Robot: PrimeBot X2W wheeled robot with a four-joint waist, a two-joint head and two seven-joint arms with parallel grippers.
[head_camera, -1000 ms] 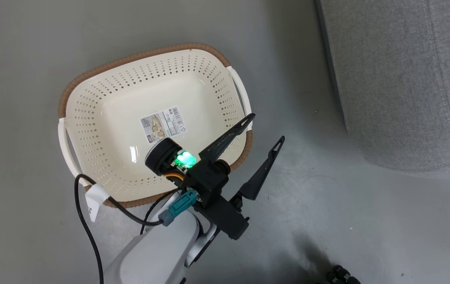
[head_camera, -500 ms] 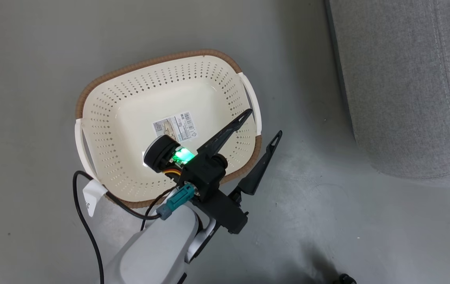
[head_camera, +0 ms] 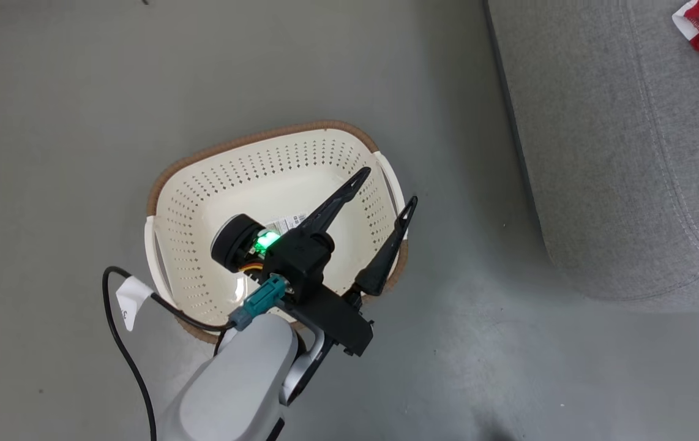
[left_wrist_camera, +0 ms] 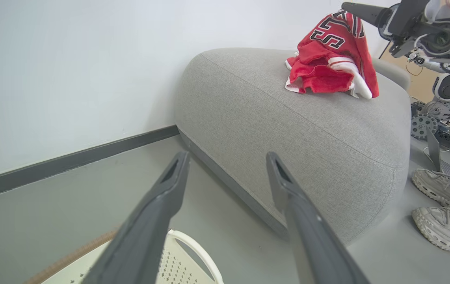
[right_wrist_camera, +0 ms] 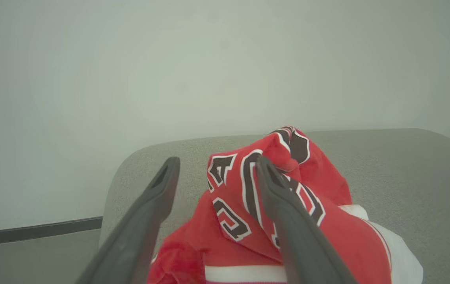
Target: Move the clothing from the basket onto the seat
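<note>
1. Right gripper [right_wrist_camera: 217,159] had just spread its fingers, letting go of the clothing [left_wrist_camera: 329,59], which lay heaped on the seat [left_wrist_camera: 288,130] top.
2. Basket [head_camera: 227,184] stayed empty, with the left gripper [head_camera: 388,186] open over its right rim.
3. Task looked done.

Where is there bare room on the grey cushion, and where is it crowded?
The large grey fabric sofa cushion is bare between its floor-side edge and the heaped bright red sports garments, the one crowded spot. The cream perforated plastic basket holds no clothing.
</note>
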